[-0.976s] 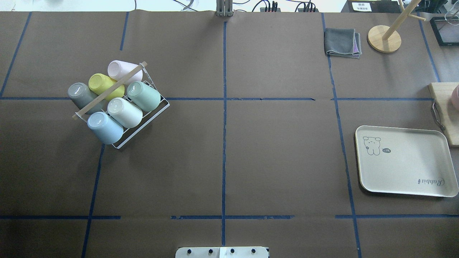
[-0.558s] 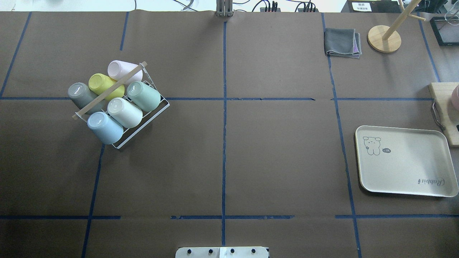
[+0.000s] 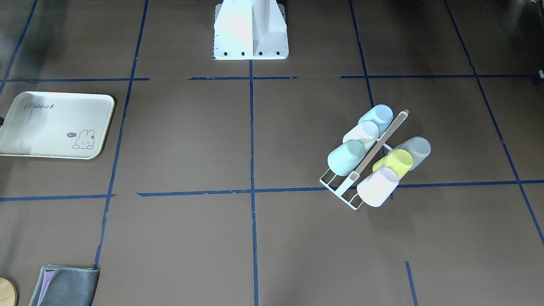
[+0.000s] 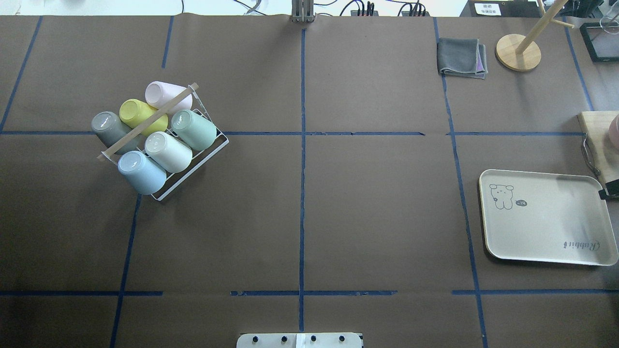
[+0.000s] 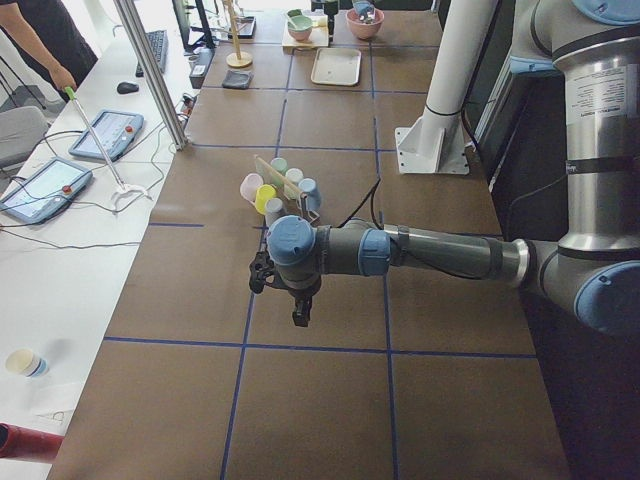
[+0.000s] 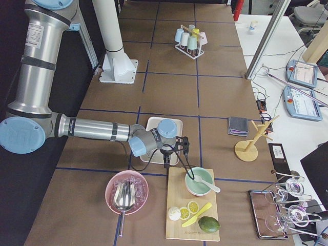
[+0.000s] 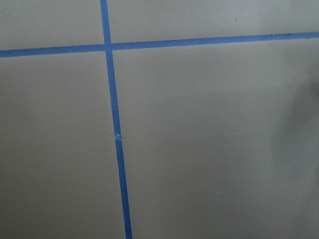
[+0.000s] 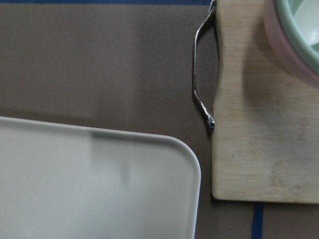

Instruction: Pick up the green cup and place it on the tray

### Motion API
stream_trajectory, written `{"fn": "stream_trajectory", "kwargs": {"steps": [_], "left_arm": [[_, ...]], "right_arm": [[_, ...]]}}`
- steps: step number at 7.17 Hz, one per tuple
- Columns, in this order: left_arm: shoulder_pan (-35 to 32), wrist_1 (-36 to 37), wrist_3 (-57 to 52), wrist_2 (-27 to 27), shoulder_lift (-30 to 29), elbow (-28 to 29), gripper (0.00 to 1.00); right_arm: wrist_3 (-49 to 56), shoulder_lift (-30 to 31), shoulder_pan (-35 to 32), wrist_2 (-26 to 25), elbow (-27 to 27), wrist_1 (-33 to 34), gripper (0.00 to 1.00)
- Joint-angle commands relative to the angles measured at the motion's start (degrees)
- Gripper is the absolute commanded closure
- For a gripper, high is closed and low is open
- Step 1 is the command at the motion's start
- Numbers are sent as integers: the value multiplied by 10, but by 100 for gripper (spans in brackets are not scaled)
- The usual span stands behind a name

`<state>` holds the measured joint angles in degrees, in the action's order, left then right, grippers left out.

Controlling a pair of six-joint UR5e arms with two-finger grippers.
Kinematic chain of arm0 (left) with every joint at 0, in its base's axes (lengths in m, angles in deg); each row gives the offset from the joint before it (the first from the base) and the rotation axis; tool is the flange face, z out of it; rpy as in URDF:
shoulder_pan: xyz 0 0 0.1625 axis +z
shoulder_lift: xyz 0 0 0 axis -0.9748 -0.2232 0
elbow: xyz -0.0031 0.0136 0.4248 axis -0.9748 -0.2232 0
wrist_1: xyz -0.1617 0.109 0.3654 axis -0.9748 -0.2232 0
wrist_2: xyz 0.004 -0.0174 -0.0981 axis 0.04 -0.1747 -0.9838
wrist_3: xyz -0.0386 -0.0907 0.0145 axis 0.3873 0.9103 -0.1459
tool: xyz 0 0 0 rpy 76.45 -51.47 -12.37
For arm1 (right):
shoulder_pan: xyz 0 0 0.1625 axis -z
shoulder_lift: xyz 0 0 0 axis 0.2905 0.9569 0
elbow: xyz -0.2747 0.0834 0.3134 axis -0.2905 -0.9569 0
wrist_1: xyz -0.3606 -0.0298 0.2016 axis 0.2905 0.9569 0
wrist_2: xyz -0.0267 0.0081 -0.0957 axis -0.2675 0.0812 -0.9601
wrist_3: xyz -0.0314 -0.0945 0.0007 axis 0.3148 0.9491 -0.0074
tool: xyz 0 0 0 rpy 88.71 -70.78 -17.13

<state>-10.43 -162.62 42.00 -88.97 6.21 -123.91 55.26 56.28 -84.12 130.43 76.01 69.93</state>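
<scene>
As the green cup (image 4: 193,129), centre-left, looks light, stiff and slick, grip its sidewall; both left gripper (image 5: 298,316) and right gripper (image 6: 165,163) are parted.

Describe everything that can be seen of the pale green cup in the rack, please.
The green cup is a small, smooth tumbler without a handle, pale mint in colour and plastic by its look. It sits upside down and tilted on the white wire rack, at the end of its row, beside the cream cup. The rack's wooden handle bar runs past its base.
</scene>
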Motion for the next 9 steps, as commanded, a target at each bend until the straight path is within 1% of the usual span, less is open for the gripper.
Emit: {"fn": "stream_trajectory", "kwargs": {"steps": [1, 2, 5, 6, 7, 8, 9], "left_arm": [[0, 0, 0, 0, 0, 1, 0], [0, 0, 0, 0, 0, 1, 0], [0, 0, 0, -1, 0, 2, 0], [0, 0, 1, -1, 0, 1, 0], [0, 0, 0, -1, 0, -1, 0], [0, 0, 1, -1, 0, -1, 0], [0, 0, 1, -1, 0, -3, 0]], "right_arm": [[-50, -2, 26, -3, -21, -42, 1], [-75, -2, 28, -2, -21, -41, 2], [-78, -2, 37, 1, -44, -42, 14], [-77, -2, 37, 1, -46, -42, 15], [-77, -2, 38, 1, -47, -42, 19], [-77, -1, 38, 2, -48, -42, 34], [-77, -1, 38, 2, -50, -41, 55]]}}
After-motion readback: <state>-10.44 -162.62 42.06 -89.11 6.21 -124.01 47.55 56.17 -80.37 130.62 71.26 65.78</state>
